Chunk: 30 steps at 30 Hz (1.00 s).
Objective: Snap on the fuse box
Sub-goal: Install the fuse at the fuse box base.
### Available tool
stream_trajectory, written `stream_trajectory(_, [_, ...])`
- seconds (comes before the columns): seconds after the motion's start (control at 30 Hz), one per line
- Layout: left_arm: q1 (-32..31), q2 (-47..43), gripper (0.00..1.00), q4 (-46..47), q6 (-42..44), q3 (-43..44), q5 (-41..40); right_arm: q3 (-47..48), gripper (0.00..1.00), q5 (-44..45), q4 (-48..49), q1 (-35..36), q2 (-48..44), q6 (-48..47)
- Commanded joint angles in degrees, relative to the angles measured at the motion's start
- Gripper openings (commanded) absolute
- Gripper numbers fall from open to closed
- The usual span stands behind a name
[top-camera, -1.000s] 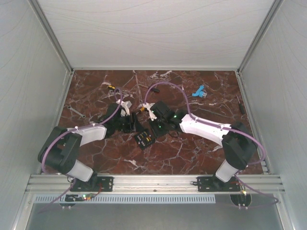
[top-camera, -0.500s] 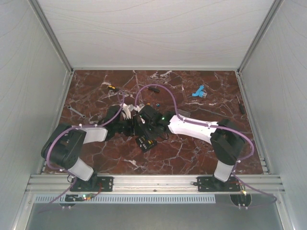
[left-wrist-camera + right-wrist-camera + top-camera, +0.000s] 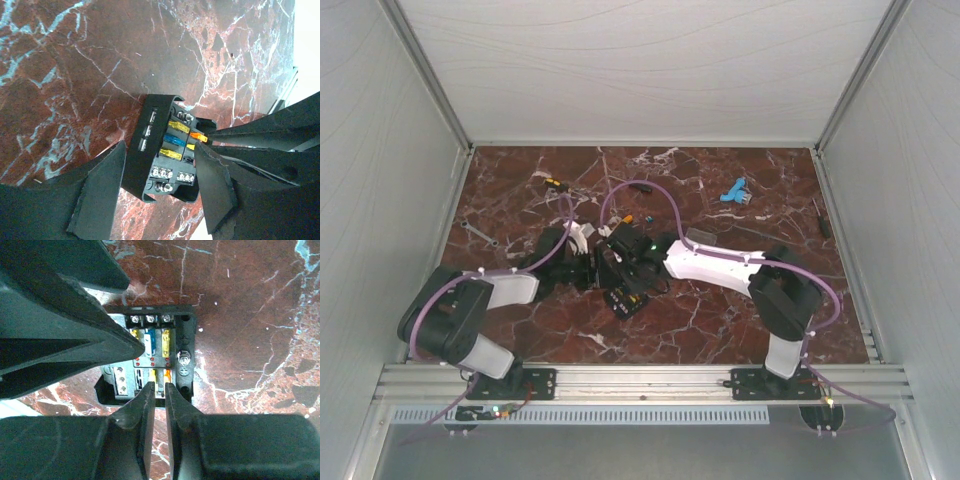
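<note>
The fuse box (image 3: 625, 297) is a small black box that lies open-side up on the marble floor, with yellow, blue and orange fuses showing inside (image 3: 172, 150). My left gripper (image 3: 160, 145) is open and straddles it, one finger (image 3: 100, 195) at each side wall; contact is unclear. My right gripper (image 3: 160, 386) is shut to a thin slit. Its tips rest at the box's (image 3: 186, 347) near edge, by the yellow and orange fuses. From the left wrist view those tips (image 3: 207, 137) meet the orange fuse. Both grippers crowd together over the box (image 3: 605, 265).
A blue plastic part (image 3: 734, 190) lies at the back right and a screwdriver (image 3: 820, 218) by the right wall. A wrench (image 3: 478, 233) sits at the left and a small yellow-black piece (image 3: 552, 182) at the back left. White walls enclose the floor.
My right arm has swung left and lowered its gripper onto the fuse box, its jaws narrowing. My left gripper has shifted toward the box and widened.
</note>
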Motion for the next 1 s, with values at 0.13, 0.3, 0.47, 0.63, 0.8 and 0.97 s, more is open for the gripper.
stream_trajectory(0.13, [0.62, -3.01, 0.56, -1.0, 0.98, -0.93, -3.43, 3.89, 0.1, -2.74, -1.77, 0.64, 3.28, -0.37])
stream_trajectory(0.3, [0.62, -4.53, 0.52, -2.71, 1.28, -1.85, -4.97, 4.27, 0.1, -3.25, -2.16, 0.72, 4.09, -0.18])
stream_trajectory(0.47, [0.68, -5.48, 0.52, -3.63, 1.28, -2.44, -5.59, 4.23, 0.1, -1.93, -3.36, 0.84, 4.45, 0.15])
stream_trajectory(0.63, [0.6, -6.05, 0.51, -3.65, 1.04, -3.08, -5.68, 4.05, 0.08, -2.66, -3.6, 0.85, 4.53, -0.12])
stream_trajectory(0.8, [0.6, -6.17, 0.49, -3.7, 1.02, -3.59, -6.13, 3.61, 0.0, -2.44, -3.73, 0.85, 4.28, -0.13])
stream_trajectory(0.97, [0.58, -6.11, 0.46, -3.78, 1.11, -3.64, -6.68, 3.77, 0.0, -1.7, -4.27, 0.88, 3.64, -0.26])
